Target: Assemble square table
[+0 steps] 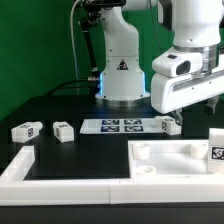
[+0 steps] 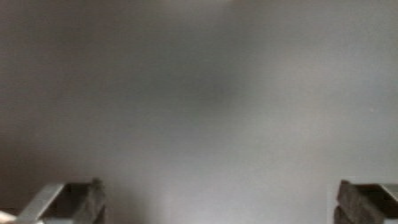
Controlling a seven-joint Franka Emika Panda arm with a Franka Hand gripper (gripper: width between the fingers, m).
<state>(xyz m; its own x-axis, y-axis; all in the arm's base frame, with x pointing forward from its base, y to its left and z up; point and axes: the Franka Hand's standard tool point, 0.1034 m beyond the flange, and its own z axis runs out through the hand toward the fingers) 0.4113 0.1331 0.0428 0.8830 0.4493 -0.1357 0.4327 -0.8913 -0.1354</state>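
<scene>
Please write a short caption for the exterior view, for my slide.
Open gripper poised near the white square tabletop and scattered legs.

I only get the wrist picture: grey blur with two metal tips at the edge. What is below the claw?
Observer: The gripper hangs open over the black table, at the exterior view's right.
Operator: Any parts close by?
Observer: One leg lies just by it, at the marker board's end.
Operator: And the big piece?
Observer: The tabletop lies flat nearer the front, one leg standing upright at its right.
</scene>
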